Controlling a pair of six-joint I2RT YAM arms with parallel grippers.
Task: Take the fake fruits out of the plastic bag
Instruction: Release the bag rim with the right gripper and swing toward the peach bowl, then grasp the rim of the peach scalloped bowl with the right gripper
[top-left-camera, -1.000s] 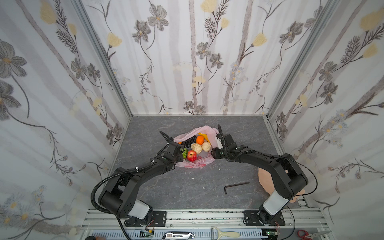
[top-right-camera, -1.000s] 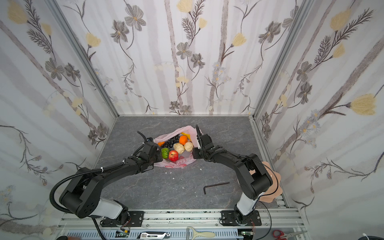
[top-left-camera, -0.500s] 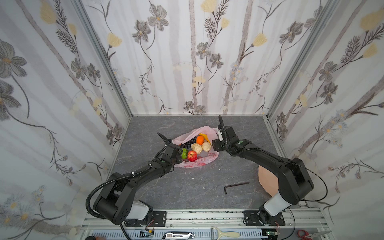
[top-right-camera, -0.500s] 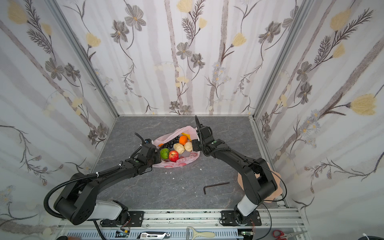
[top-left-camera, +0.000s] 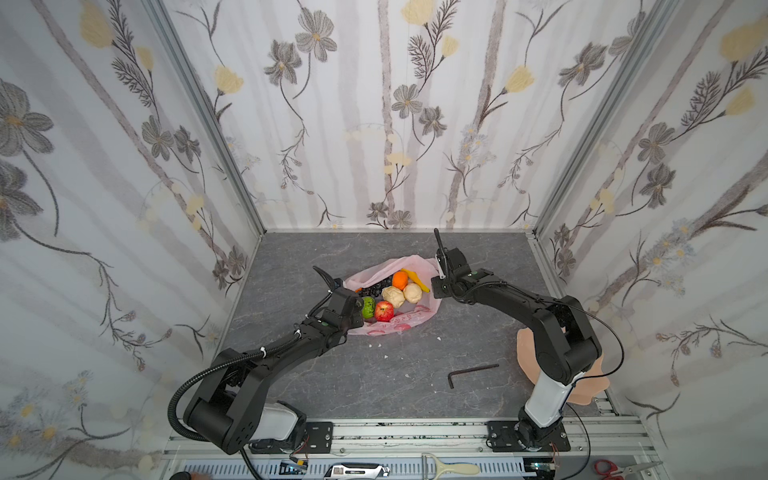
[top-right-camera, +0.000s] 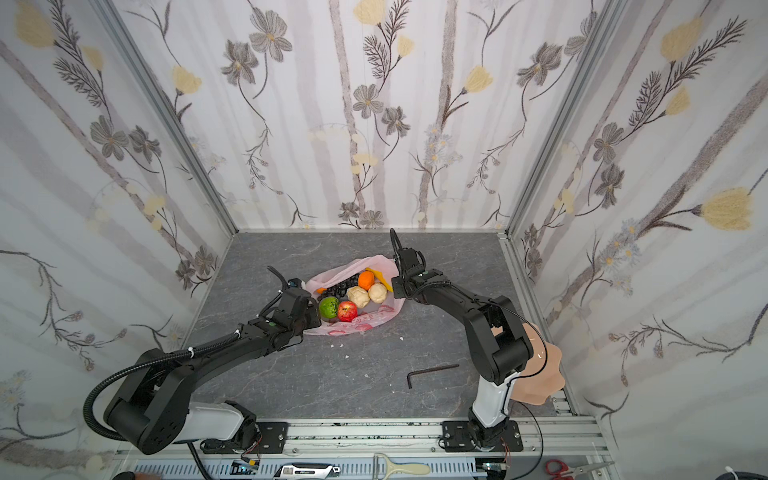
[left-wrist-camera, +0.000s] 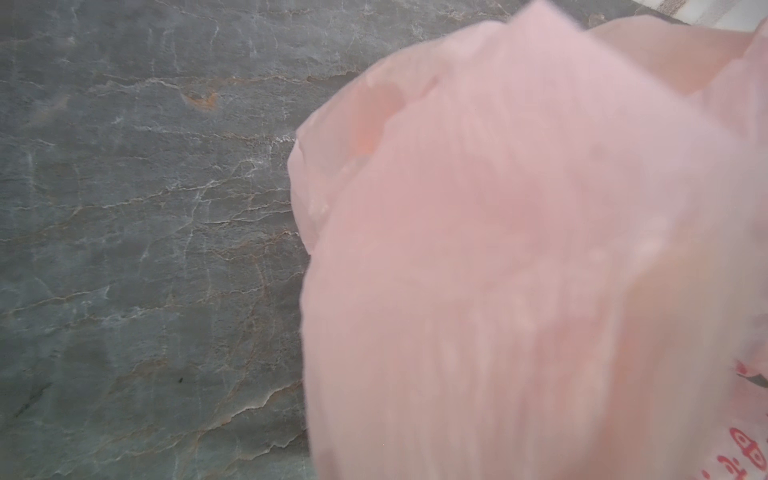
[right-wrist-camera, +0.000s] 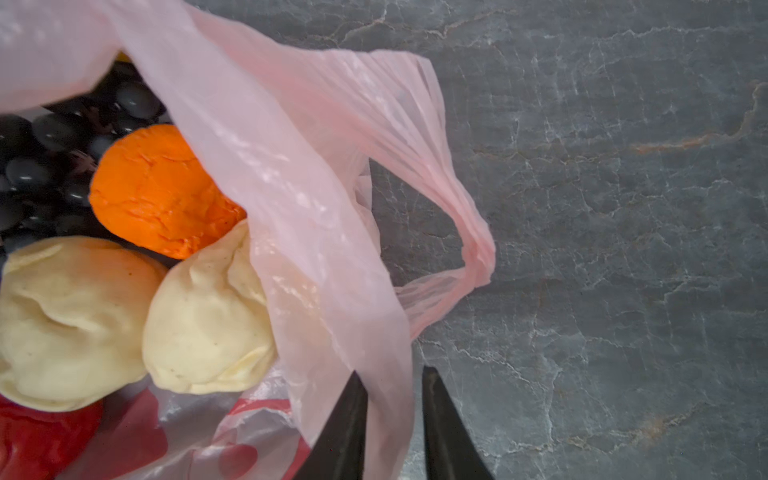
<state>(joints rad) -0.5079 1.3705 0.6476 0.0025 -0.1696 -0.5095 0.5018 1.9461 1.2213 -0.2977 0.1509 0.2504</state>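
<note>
Evidently your right gripper (right-wrist-camera: 391, 372) stood narrowly parted astride the rim of the plastic bag (right-wrist-camera: 299, 187) (film between, unclamped); the fake fruits (right-wrist-camera: 208, 328) lay inside the bag, just beyond that rim.

Fake fruits (top-left-camera: 392, 296) inside open plastic bag (top-left-camera: 411, 319)

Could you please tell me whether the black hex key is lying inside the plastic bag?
No, the hex key lies on the grey table, clearly apart from the plastic bag.
</note>
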